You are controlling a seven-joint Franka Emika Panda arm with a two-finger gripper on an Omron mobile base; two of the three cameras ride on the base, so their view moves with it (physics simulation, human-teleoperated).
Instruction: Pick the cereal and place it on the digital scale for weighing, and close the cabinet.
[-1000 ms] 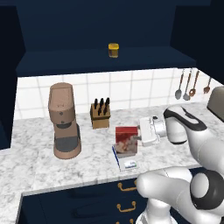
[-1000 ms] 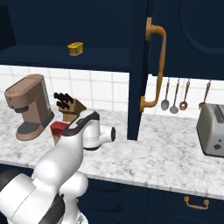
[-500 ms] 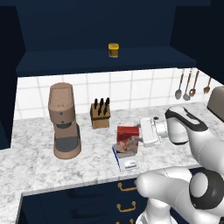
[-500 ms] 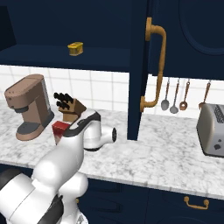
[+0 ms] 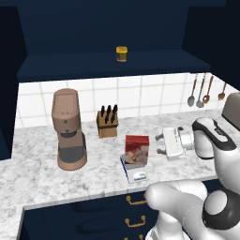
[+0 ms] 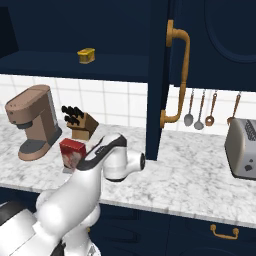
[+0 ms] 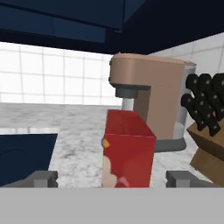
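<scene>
The cereal [image 5: 137, 151] is a small red box standing upright on the digital scale [image 5: 137, 176], whose white front strip shows below it on the marble counter. My gripper [image 5: 159, 143] hovers just right of the box, level with it and open, fingers apart from the cardboard. In the hand view the cereal [image 7: 127, 148] stands close ahead between the spread fingertips [image 7: 43, 178], not touched by either. From the right base view the cereal [image 6: 71, 152] peeks out left of my arm. The navy cabinet [image 6: 158, 75] has its door swung open, with the brass handle [image 6: 179, 75] facing out.
A brown coffee machine [image 5: 68, 129] and a knife block [image 5: 107, 123] stand behind and left of the box. A yellow jar [image 5: 121, 53] sits on the cabinet shelf. Hanging utensils [image 6: 200, 110] and a toaster [image 6: 242, 147] are at the right. Navy drawers [image 5: 133, 211] lie below the counter.
The jaws went from shut on the cereal to wide open, leaving the box standing on the scale. The hand has drawn slightly back to the right.
</scene>
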